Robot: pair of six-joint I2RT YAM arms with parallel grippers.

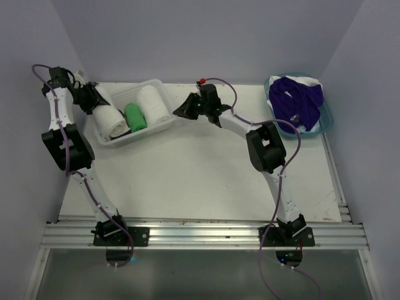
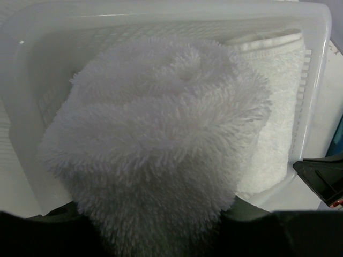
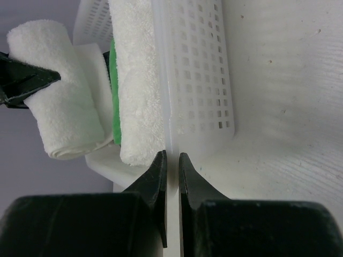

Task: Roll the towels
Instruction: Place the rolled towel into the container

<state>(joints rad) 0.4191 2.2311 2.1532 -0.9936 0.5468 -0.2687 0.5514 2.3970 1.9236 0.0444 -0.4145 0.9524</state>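
On your left, the left gripper (image 1: 97,103) stands about half open, its dark fingers clamped on a thick, shaggy white terry roll (image 2: 161,150) at the left end of the basket (image 3: 201,80), a white plastic one with slotted walls. Beside it inside lie a small bright green roll (image 1: 135,117) and a second white roll (image 3: 139,80), tighter and smoother. Your right gripper (image 3: 171,160) is nearly closed, pinching the basket's thin right wall. Far right on the pale counter (image 1: 200,175), a light blue tub (image 1: 325,122) holds a rumpled purple towel (image 1: 297,100).
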